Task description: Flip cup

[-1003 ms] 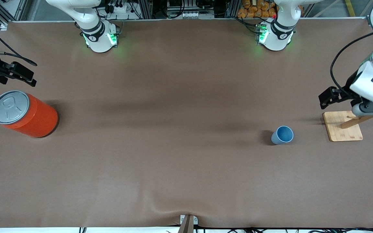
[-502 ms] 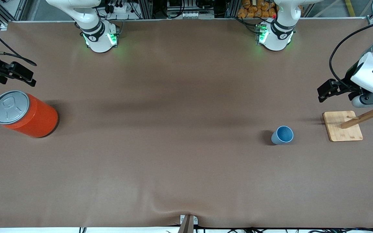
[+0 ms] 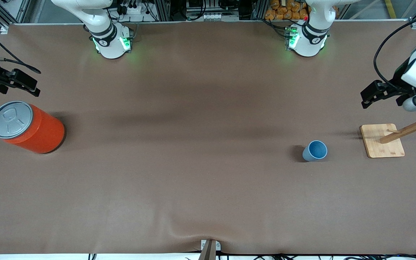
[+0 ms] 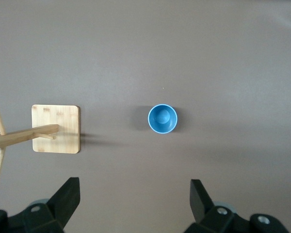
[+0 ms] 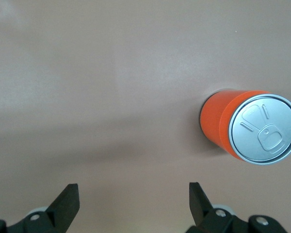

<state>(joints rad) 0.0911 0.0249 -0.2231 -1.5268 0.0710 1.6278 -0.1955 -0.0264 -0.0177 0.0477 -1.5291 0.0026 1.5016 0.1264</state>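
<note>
The cup (image 3: 315,151) stands upright on the brown table cover (image 3: 193,162), mouth up, toward the left arm's end of the table and near the square bamboo base (image 3: 382,140) of a wooden peg stand (image 3: 408,130). It is a small, smooth, tapered tumbler, pale blue outside and darker blue inside. The left gripper (image 4: 135,199) hangs high in the air near that end of the table, by the top of the stand, with its black fingers (image 4: 68,199) spread wide and nothing between them; the cup sits on the table well apart from it. The right arm waits, its gripper (image 5: 134,201) also wide open and empty above the bare cover near a large orange can (image 3: 27,127), a glossy cylinder with a grey metal pull-tab lid.
</note>
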